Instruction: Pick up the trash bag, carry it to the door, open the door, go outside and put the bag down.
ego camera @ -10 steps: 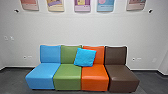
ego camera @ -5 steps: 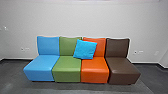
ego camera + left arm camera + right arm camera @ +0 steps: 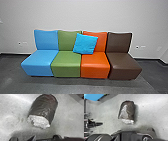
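Trash bag (image 3: 43,107), dark: on grey floor (image 3: 12,120), apart from robot's base (image 3: 43,139); long axis runs outward, pale end (image 3: 39,121) towards base; left arm seemingly nearer. Grippers: wide or narrow, cannot tell.

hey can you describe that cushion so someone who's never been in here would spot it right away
Look to the pale wall and the row of blue, green, orange and dark brown seats along it. The cushion leans where the green backrest meets the orange backrest. It's the tilted bright-blue square, the one loose cushion there.
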